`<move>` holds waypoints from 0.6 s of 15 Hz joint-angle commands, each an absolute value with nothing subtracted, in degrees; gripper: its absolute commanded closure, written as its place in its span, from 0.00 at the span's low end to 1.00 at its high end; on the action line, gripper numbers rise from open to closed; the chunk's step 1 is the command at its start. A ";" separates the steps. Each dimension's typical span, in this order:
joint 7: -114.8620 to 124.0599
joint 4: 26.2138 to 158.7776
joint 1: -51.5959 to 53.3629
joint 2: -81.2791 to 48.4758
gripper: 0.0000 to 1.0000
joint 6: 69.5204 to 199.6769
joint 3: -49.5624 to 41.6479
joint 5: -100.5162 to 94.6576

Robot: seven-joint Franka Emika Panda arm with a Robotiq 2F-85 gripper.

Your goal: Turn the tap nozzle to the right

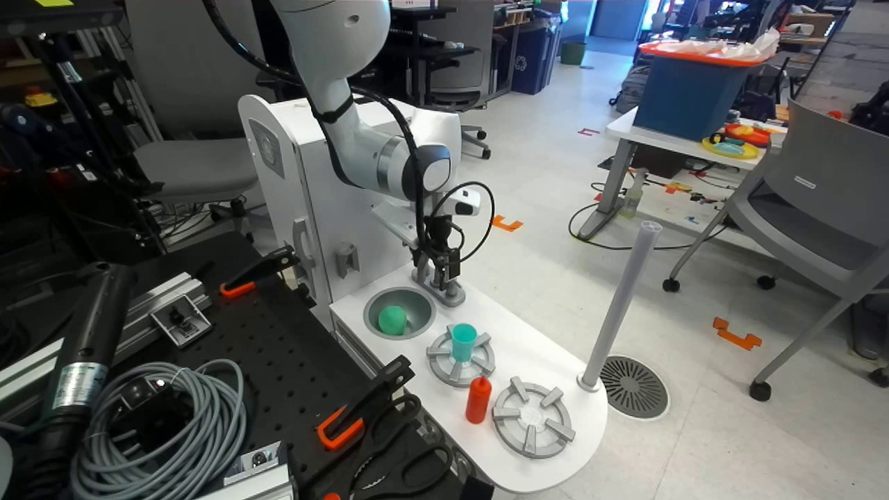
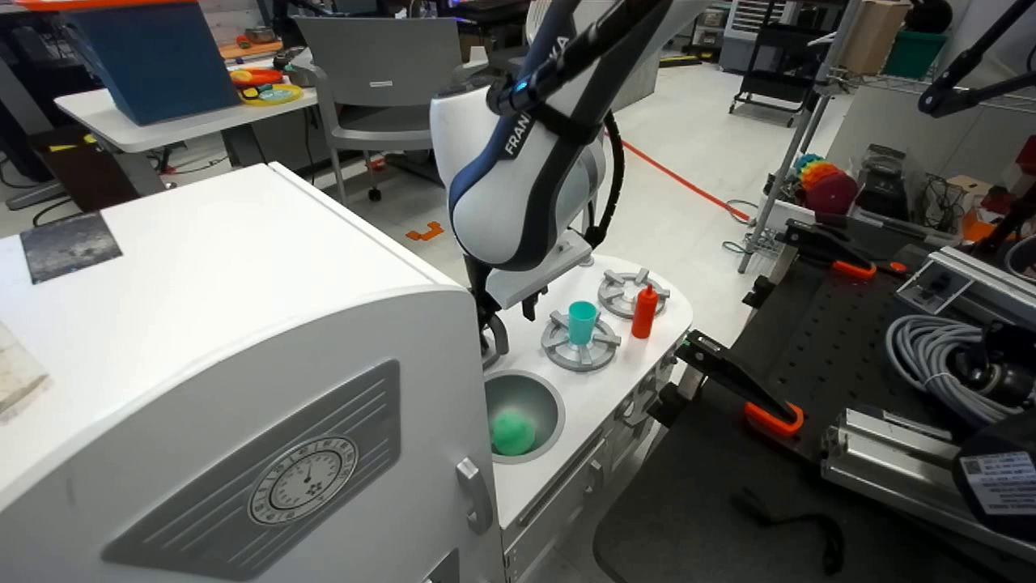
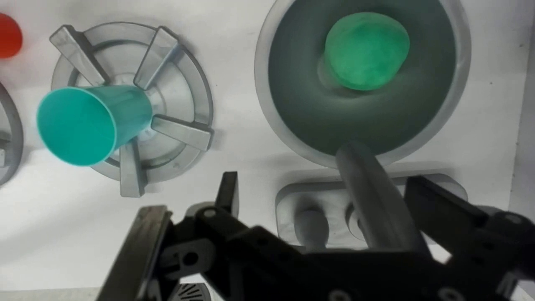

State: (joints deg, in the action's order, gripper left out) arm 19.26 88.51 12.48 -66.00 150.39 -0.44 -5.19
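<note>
The silver-grey tap nozzle [image 3: 374,196] rises from its grey base plate [image 3: 292,217] in the wrist view, with its spout tip over the sink's rim. In exterior views the tap's base [image 1: 455,297] and its curved spout [image 2: 499,334] are partly hidden by the gripper. My gripper [image 3: 323,182] is open, with its fingers wide on either side of the spout. The right finger in the wrist view lies close against the spout's side; I cannot tell whether it touches. The left finger is well apart from it. The tap's lower part is hidden behind the gripper body.
The grey sink [image 3: 462,54] holds a green ball [image 3: 367,50]. A teal cup [image 3: 94,123] stands on a burner [image 3: 200,88]. A red bottle [image 1: 478,401] stands near another burner [image 1: 533,444]. A tall white cabinet [image 2: 267,243] borders the sink. A grey post [image 1: 621,305] rises at the counter's edge.
</note>
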 commanded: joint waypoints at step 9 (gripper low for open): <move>23.07 85.53 14.55 -64.62 0.00 148.27 -16.15 -7.62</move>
